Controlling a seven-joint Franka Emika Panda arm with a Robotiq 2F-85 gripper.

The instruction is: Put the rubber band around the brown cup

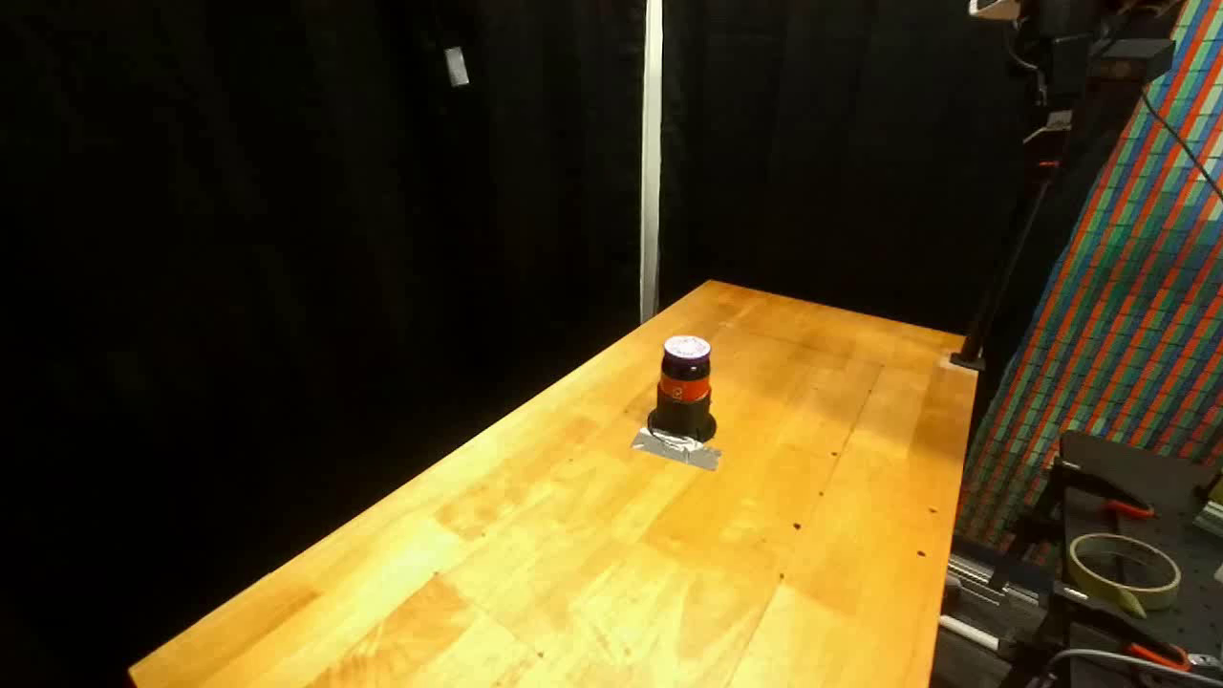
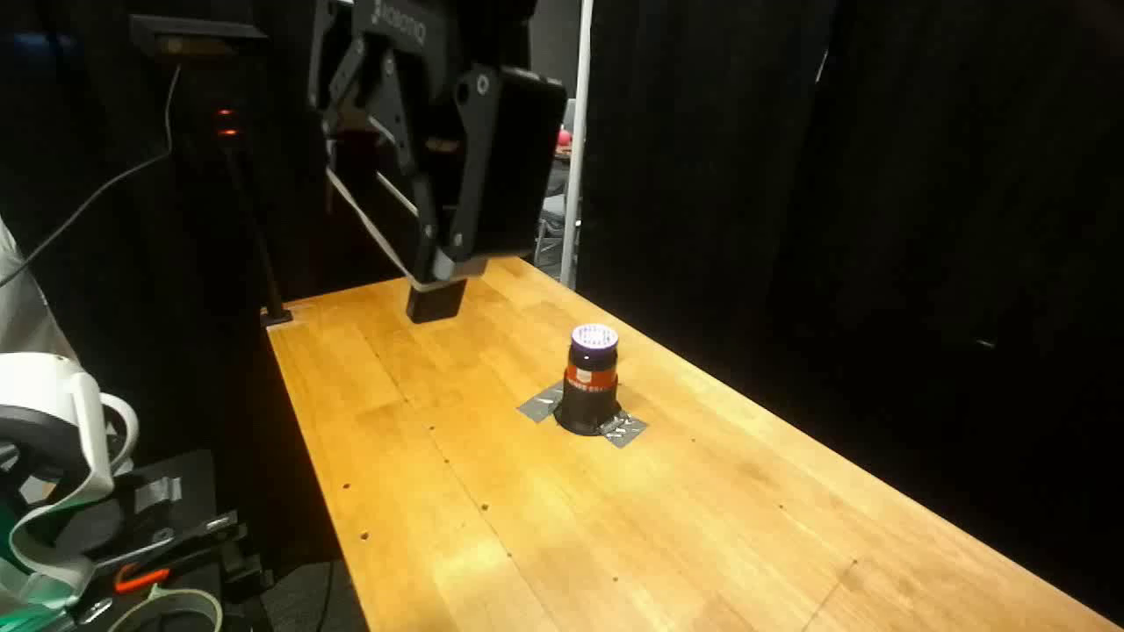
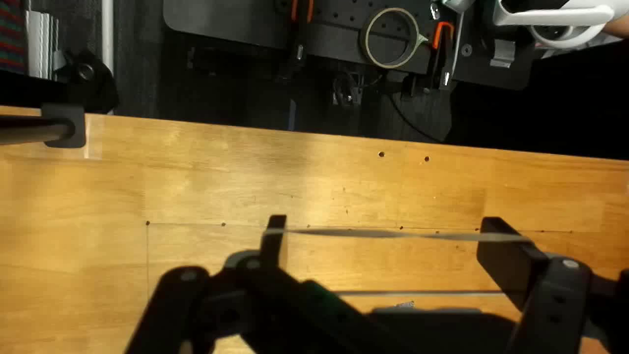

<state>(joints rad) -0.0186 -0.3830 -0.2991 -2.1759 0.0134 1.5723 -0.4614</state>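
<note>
The brown cup [image 1: 685, 420] stands upright on the wooden table [image 1: 535, 535], with an orange-red middle band and a pale patterned top. It also shows in an exterior view [image 2: 590, 408], with grey tape at its base. In the wrist view the cup is hidden; only a bit of tape [image 3: 405, 304] shows. My gripper [image 3: 387, 221] is open, its fingers wide apart. The pale rubber band [image 3: 368, 233] is stretched around both fingers, with two strands across the gap. In an exterior view the gripper [image 2: 391, 237] is above the table, beside the cup and higher, apart from it.
A black post with its foot [image 2: 277, 316] stands at a table corner and shows in the wrist view [image 3: 66, 125]. A dark side bench beyond the table's long edge holds a tape roll [image 3: 364, 42] and orange-handled tools. Black curtains hang around the table.
</note>
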